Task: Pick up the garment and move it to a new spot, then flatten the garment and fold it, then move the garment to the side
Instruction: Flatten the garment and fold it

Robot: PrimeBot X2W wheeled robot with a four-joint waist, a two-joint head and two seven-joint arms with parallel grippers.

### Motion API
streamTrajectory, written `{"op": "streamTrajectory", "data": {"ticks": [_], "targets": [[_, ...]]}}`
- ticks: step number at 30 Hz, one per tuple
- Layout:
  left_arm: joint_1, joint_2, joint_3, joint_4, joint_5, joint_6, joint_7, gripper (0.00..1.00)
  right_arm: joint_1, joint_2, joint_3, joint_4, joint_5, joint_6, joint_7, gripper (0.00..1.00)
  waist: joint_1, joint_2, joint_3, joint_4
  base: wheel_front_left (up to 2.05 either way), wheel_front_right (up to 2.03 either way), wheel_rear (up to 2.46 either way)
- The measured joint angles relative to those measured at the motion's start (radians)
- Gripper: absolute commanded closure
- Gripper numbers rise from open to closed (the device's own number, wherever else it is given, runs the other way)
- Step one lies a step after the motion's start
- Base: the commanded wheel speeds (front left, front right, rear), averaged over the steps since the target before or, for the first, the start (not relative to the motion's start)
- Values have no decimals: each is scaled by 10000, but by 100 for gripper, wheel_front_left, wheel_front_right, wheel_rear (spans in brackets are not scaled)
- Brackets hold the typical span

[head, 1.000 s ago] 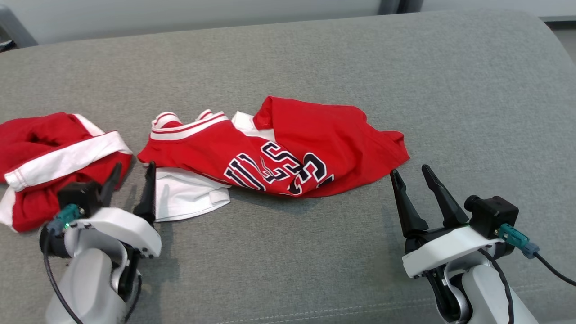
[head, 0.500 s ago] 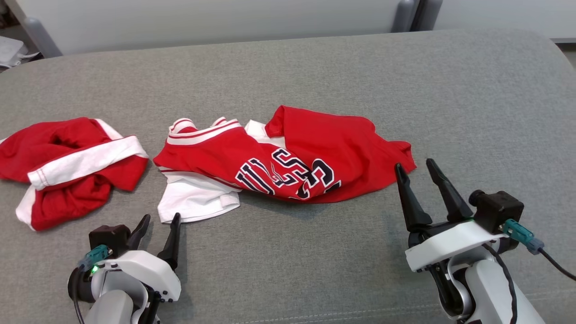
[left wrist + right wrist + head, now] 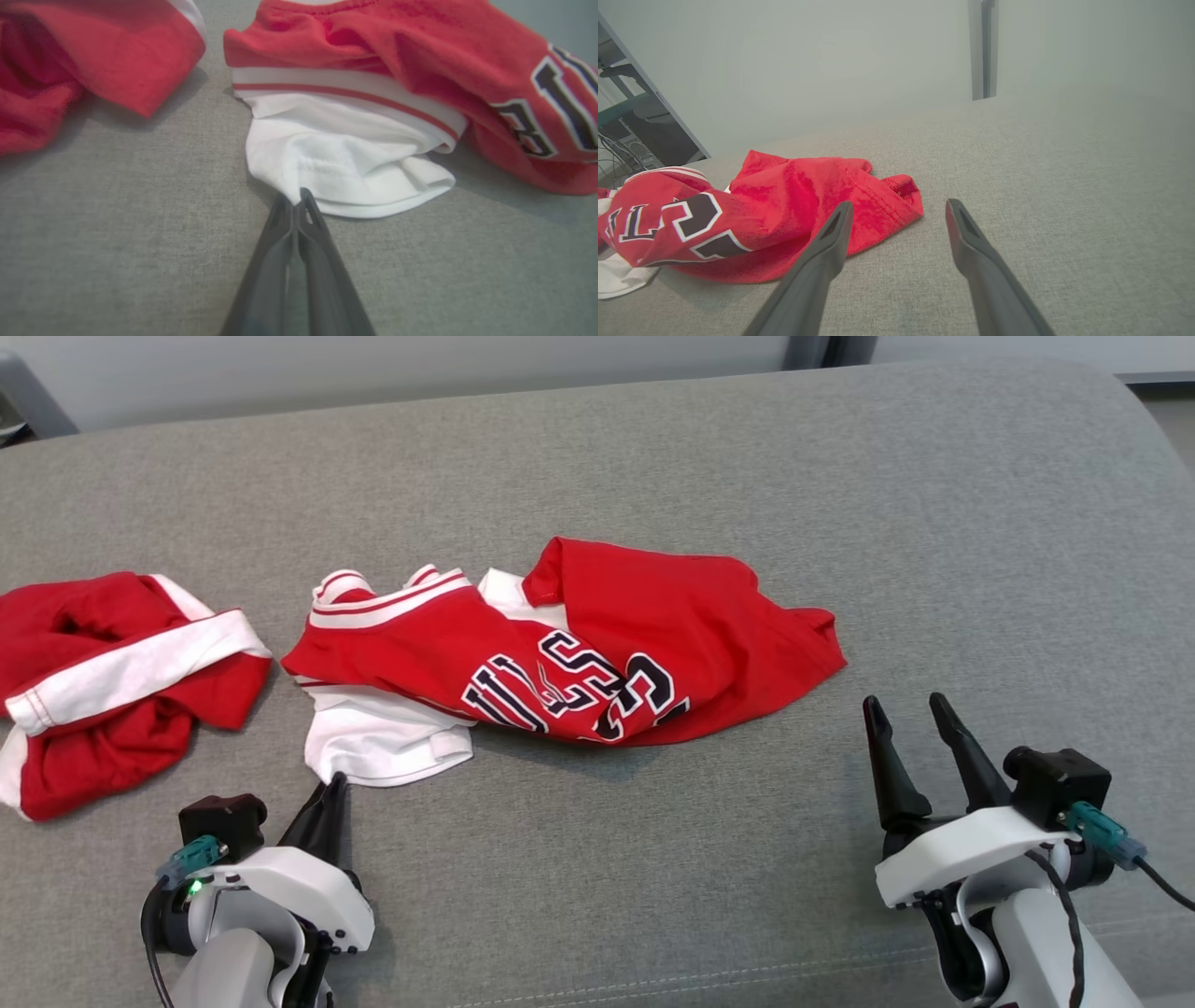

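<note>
- L gripper (image 3: pixel 295 199): jaws pinched on white hem corner of garment (image 3: pixel 579 644), right at tips, thin bite
- R gripper (image 3: pixel 905 702): wide, empty; red edge just ahead-left
- Risk: corner slips on lift; one-sided pull bunches it

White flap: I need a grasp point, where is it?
Head view, lower left: the white flap sticks out under the red jersey, its near corner in the left pincer.

I work in what looks like a lab or office: a broad grey woven-fabric padded surface (image 3: pixel 934 523), plain pale wall panels (image 3: pixel 808 60) behind it, and a grey metal-framed desk (image 3: pixel 658 93) with a dark computer tower (image 3: pixel 639 150) and dark cables (image 3: pixel 612 147).
</note>
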Motion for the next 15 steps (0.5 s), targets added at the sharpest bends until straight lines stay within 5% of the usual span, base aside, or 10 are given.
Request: {"op": "streamTrajectory", "data": {"ticks": [4,10,15], "targets": [[7,61,-249,-362,-21,0,0,100,-149,-15,334,518,6,0,0,0,0,0,80,241,0,0,0],[48,115,-500,-711,-102,0,0,100,-781,25,2422,727,71,10,0,0,0,0,164,785,0,0,0],[190,109,-794,-802,-105,0,0,100,-1080,-33,2596,1419,-324,12,0,0,0,0,209,1255,0,0,0]]}}
